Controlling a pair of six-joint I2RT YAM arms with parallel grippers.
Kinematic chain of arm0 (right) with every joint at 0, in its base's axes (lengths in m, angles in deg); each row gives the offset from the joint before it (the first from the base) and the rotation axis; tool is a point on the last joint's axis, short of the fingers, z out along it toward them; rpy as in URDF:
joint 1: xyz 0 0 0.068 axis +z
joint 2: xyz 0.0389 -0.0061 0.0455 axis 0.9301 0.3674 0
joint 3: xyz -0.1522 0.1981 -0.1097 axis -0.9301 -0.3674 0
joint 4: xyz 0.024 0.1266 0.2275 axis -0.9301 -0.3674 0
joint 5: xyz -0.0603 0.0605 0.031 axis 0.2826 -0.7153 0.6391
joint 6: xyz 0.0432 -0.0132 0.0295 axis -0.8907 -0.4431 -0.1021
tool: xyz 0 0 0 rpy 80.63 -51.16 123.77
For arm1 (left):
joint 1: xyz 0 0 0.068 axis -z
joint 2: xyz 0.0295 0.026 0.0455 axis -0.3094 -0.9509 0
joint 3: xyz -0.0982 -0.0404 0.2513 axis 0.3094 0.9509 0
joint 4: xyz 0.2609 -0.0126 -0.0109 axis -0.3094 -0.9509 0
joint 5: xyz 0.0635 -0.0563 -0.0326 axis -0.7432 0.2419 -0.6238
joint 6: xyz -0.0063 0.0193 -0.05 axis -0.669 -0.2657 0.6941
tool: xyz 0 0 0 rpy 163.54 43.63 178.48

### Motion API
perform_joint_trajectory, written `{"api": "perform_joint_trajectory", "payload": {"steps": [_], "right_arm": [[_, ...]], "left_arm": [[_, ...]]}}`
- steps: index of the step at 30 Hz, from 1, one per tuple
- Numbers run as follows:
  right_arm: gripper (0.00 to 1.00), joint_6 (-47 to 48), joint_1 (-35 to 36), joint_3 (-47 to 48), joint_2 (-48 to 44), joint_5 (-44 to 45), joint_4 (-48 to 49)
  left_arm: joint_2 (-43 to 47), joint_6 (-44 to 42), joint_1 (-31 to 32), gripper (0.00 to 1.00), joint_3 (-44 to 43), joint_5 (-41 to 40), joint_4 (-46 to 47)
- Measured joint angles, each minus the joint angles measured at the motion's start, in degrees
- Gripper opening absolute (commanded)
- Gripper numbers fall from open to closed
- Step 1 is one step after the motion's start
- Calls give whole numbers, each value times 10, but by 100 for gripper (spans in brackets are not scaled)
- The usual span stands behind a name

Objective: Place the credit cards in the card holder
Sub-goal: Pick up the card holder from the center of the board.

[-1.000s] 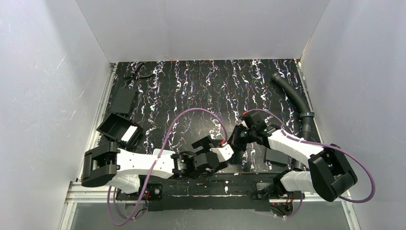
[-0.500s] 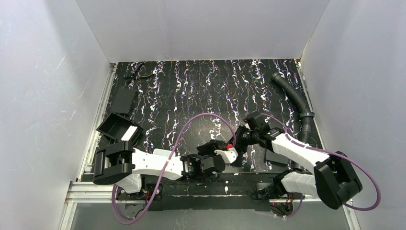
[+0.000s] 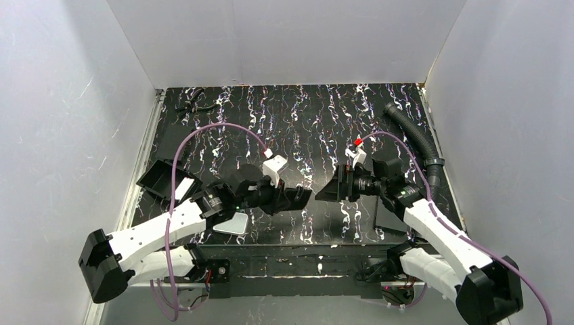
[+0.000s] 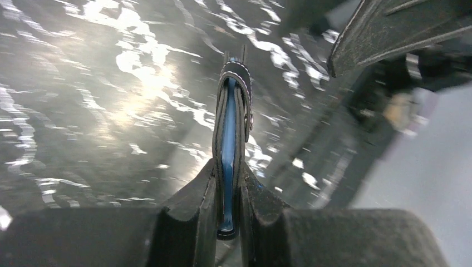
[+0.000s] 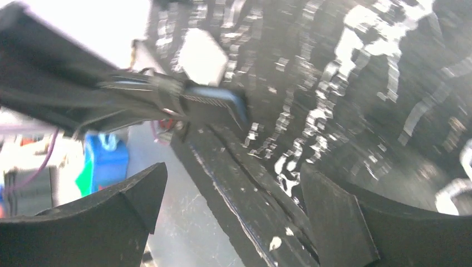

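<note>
The card holder (image 4: 231,111), a black folded wallet with a blue-grey inside, shows edge-on in the left wrist view. My left gripper (image 4: 229,186) is shut on its lower end. From above, that left gripper (image 3: 298,198) holds it over the middle of the table. My right gripper (image 3: 325,191) faces it from the right, a short gap away, with its jaws wide open and nothing between them. In the right wrist view the card holder (image 5: 214,103) juts in from the left, above my open right gripper (image 5: 234,214). One light grey credit card (image 3: 232,223) lies flat beside the left forearm.
A black corrugated hose (image 3: 414,137) runs along the right back edge. An open black box (image 3: 162,177) with a white slab stands at the left. A flat black plate (image 3: 174,141) and a black tool (image 3: 193,105) lie behind it, and another black plate (image 3: 387,218) lies under the right arm. White walls stand on three sides.
The left jaws have closed on the card holder and the right jaws have opened off it. Both grippers have moved up.
</note>
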Motion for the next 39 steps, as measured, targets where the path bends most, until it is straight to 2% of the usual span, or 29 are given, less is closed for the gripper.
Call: {"api": "perform_joint_trajectory", "payload": {"steps": [4, 7, 9, 13, 15, 16, 18, 19, 20, 22, 23, 26, 27, 30, 32, 35, 39], "right_arm": [[97, 10, 4, -29, -43, -123, 124], [85, 21, 20, -27, -43, -175, 166], [78, 37, 42, -22, -31, -197, 167], [76, 51, 64, -20, -21, -214, 163], [70, 37, 64, -22, -31, -222, 177], [62, 24, 64, -25, -41, -226, 193], [32, -3, 64, -32, -60, -231, 231], [15, -18, 64, -35, -65, -233, 253], [1, -35, 64, -39, -66, -235, 277], [1, -70, 64, -44, -64, -240, 306], [1, -78, 63, -46, -62, -233, 308], [1, -105, 65, -46, -58, -186, 305], [1, -122, 66, -49, -59, -166, 309], [1, -211, 66, -82, -76, -98, 362], [1, -273, 66, -120, -87, -57, 418], [1, -365, 67, -179, -80, 1, 502], [1, -437, 79, -202, -49, 54, 580]], "left_arm": [[-3, 44, -51, 0, -22, 193, -38], [-15, 72, -76, 0, -32, 310, -43], [-14, 91, -91, 0, -32, 370, -34], [-9, 125, -130, 0, -32, 456, 3], [-7, 137, -143, 0, -32, 481, 19], [-8, 147, -149, 0, -32, 495, 31], [-12, 160, -154, 0, -32, 518, 51], [-17, 166, -154, 3, -33, 529, 61], [-23, 171, -155, 12, -34, 539, 67], [-34, 182, -157, 43, -39, 552, 71], [-36, 187, -161, 53, -40, 552, 72], [-31, 223, -181, 67, -40, 519, 75], [-24, 245, -191, 69, -37, 499, 79], [20, 334, -224, 81, -5, 424, 94], [57, 402, -233, 95, 26, 370, 101], [97, 488, -230, 98, 65, 316, 121], [96, 572, -221, 98, 80, 284, 175]]}}
